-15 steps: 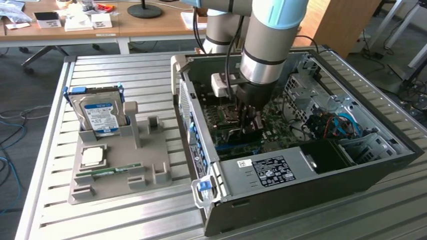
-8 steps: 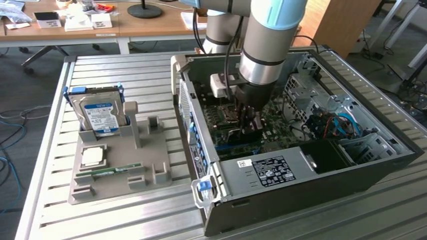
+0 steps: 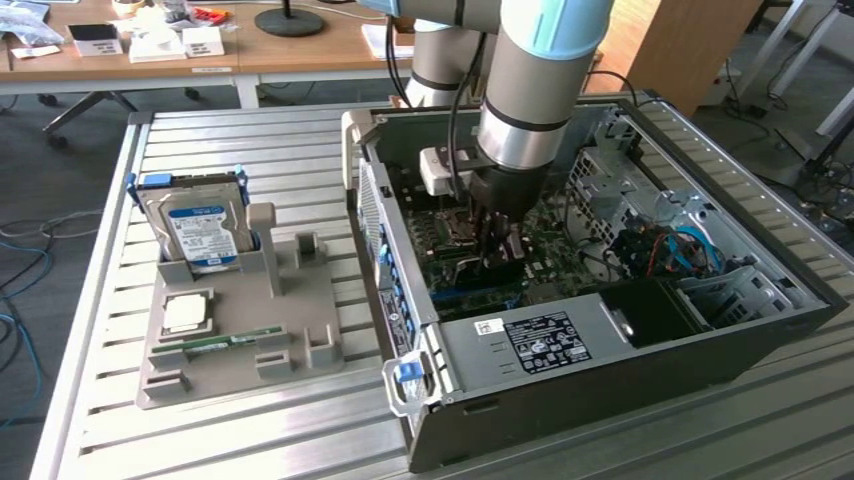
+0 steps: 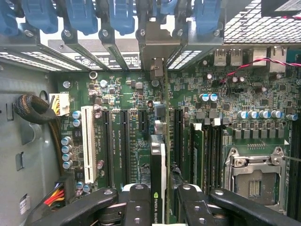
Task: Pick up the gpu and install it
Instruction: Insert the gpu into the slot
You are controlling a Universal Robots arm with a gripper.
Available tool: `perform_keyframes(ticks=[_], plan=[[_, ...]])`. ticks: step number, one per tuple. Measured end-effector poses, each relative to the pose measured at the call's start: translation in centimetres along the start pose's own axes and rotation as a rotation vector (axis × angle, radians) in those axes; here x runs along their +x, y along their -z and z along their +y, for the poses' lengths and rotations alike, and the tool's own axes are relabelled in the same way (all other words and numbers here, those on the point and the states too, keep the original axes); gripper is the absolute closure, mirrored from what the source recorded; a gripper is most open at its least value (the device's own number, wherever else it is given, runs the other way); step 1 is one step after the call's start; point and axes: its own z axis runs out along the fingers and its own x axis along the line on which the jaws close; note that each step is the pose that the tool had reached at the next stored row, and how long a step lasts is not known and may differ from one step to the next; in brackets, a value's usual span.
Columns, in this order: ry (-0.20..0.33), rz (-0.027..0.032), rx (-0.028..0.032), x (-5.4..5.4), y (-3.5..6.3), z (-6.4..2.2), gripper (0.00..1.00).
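1. Arm reaches down into the open computer case (image 3: 747,330) on the slatted table (image 3: 240,420).
2. Gripper (image 4: 159,200) is clamped on the gpu (image 4: 158,165), fingers (image 4: 136,202) on either side of the card, which stands edge-on.
3. Gpu sits over the motherboard (image 4: 221,94), in line with an expansion slot; its silver bracket (image 4: 155,44) meets the rear slot openings. Seating depth: cannot tell.
4. Outside the case, a grey holder (image 3: 240,330) carries a hard drive (image 3: 200,232).

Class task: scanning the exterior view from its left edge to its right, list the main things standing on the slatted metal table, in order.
Hard drive standing in the grey holder → open computer case, with the claw holding the gpu inside it.
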Motion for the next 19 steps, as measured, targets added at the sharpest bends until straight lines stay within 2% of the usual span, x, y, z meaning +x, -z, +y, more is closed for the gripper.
perform_keyframes(ticks=[6, 8, 9, 13, 19], plan=[[0.0, -0.0009, -0.0014, 0.0, -0.01, 0.03, 0.74], [-0.001, -0.0008, 0.0003, 0.0, -0.03, 0.04, 0.73], [0.0, -0.0002, 0.0, 0.0, -0.01, 0.02, 0.67], [0.0, -0.0001, -0.0001, 0.0, 0.01, 0.0, 0.67], [0.0, 0.0, -0.0001, 0.0, 1.04, -0.02, 0.67]])
